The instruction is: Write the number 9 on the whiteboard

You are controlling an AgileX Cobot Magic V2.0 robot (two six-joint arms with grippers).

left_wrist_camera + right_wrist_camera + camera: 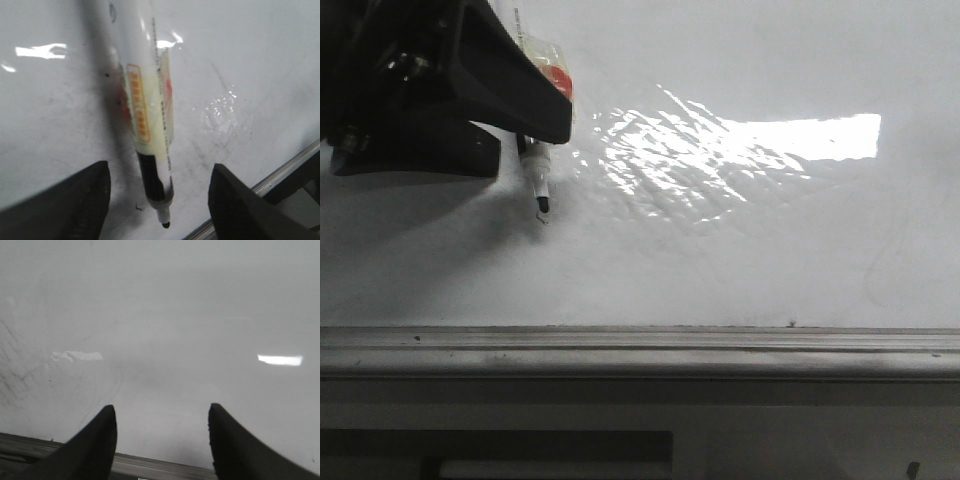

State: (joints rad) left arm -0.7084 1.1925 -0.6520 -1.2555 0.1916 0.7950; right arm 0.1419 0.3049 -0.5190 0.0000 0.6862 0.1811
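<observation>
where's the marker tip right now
In the front view the marker hangs from the left gripper at upper left, its black tip on the whiteboard just left of the rippled glare patch, well above the grey rail.

Glossy whiteboard (720,260), grey rail (640,350) along its edge

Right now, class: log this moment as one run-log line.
left gripper: holds marker | tip: at whiteboard | number 9: tiny stroke only | right gripper: open, empty
</observation>
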